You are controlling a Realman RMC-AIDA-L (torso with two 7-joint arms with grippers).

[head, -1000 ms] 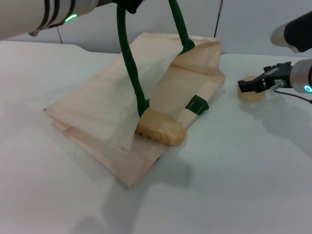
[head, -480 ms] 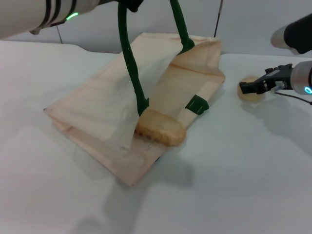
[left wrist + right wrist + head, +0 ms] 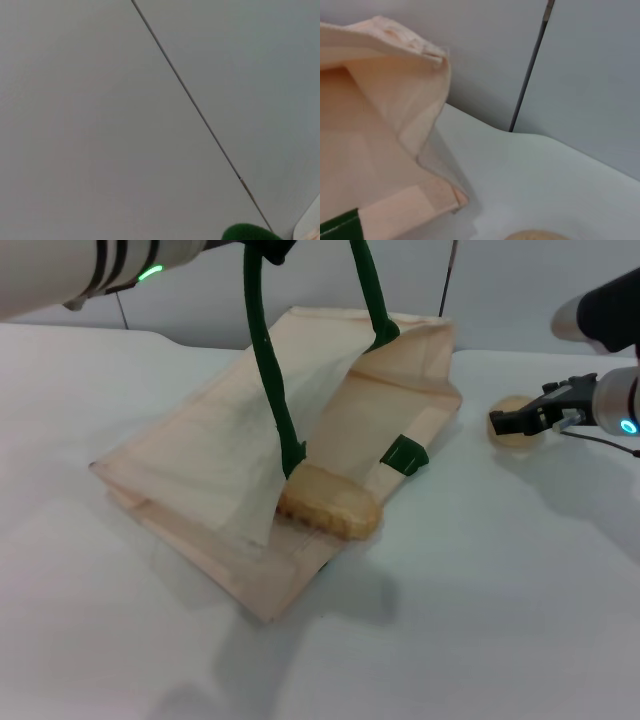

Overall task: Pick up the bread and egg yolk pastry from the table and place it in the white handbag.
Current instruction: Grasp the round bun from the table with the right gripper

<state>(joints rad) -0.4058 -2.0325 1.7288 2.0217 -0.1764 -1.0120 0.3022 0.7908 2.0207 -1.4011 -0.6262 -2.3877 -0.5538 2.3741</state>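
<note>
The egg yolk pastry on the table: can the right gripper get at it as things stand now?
Probably yes. The right gripper is right at the egg yolk pastry, which sits on bare table beside the white handbag. Nothing lies between them.

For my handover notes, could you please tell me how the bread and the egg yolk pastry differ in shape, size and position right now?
The bread is an elongated loaf; the egg yolk pastry is small and round. The bread lies at the white handbag's mouth by a green handle; the pastry sits on the table beside the bag. The right gripper is at the pastry; nothing holds the bread. Both are pale tan.
</note>
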